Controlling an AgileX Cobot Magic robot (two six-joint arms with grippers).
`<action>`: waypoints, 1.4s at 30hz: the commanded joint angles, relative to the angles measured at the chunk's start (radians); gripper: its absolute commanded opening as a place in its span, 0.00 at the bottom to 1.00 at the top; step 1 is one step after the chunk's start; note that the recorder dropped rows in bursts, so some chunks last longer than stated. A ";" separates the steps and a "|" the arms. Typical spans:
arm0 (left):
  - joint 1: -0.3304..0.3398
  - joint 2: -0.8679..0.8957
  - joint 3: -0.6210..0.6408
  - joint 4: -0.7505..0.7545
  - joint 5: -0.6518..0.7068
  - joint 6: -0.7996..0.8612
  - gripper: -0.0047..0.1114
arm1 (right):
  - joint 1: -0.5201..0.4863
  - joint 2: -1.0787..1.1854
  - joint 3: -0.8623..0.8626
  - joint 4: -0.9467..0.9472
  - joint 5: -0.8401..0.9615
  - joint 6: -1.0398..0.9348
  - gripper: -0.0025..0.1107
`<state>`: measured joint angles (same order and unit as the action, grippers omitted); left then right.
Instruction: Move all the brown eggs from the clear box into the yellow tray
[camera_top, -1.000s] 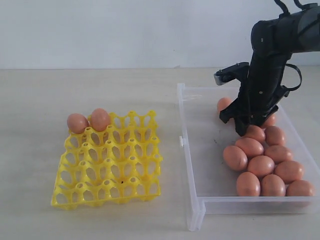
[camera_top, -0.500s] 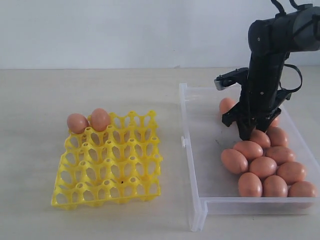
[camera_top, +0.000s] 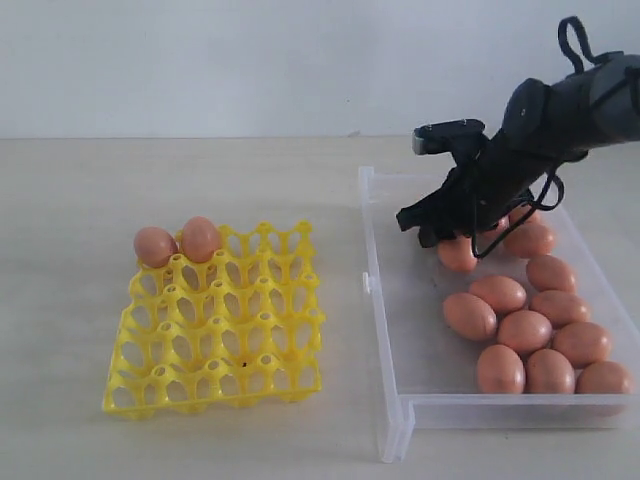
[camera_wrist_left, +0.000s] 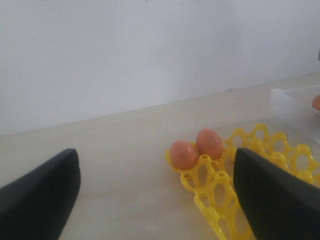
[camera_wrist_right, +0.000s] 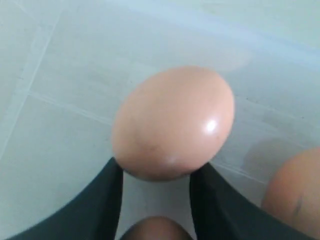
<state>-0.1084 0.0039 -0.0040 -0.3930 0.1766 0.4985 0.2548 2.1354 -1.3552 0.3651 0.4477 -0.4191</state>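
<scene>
My right gripper (camera_top: 441, 234) leans left over the far end of the clear box (camera_top: 385, 330), partly open near a brown egg (camera_top: 457, 254). In the right wrist view this egg (camera_wrist_right: 172, 122) sits just beyond the two dark fingertips of the gripper (camera_wrist_right: 157, 172), on the box floor. Several more brown eggs (camera_top: 525, 332) lie clustered along the box's right side. The yellow tray (camera_top: 215, 330) lies to the left with two eggs (camera_top: 178, 242) in its far-left cups. My left gripper (camera_wrist_left: 155, 200) hangs open near the tray (camera_wrist_left: 220, 195) corner, where those two eggs (camera_wrist_left: 196, 148) also show.
A pale tabletop (camera_top: 150, 190) carries everything, with a white wall behind. A strip of bare table separates tray and box. The box's left wall (camera_top: 372, 250) stands between the egg near my right gripper and the tray. One egg (camera_top: 528, 238) lies just behind my right arm.
My right arm has swung from upright over the egg cluster to leaning left at the box's far end. Its fingers have narrowed a little.
</scene>
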 joint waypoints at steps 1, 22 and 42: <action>-0.007 -0.004 0.004 -0.007 0.000 -0.008 0.71 | -0.002 0.009 0.107 0.107 -0.177 -0.123 0.02; -0.007 -0.004 0.004 -0.007 0.000 -0.008 0.71 | -0.002 -0.209 0.108 -0.296 0.208 0.267 0.53; -0.007 -0.004 0.004 -0.007 0.000 -0.008 0.71 | -0.007 -0.186 0.085 -0.475 0.196 0.299 0.52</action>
<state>-0.1084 0.0039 -0.0040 -0.3930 0.1766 0.4985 0.2584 1.9246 -1.2536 -0.0994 0.6338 -0.1701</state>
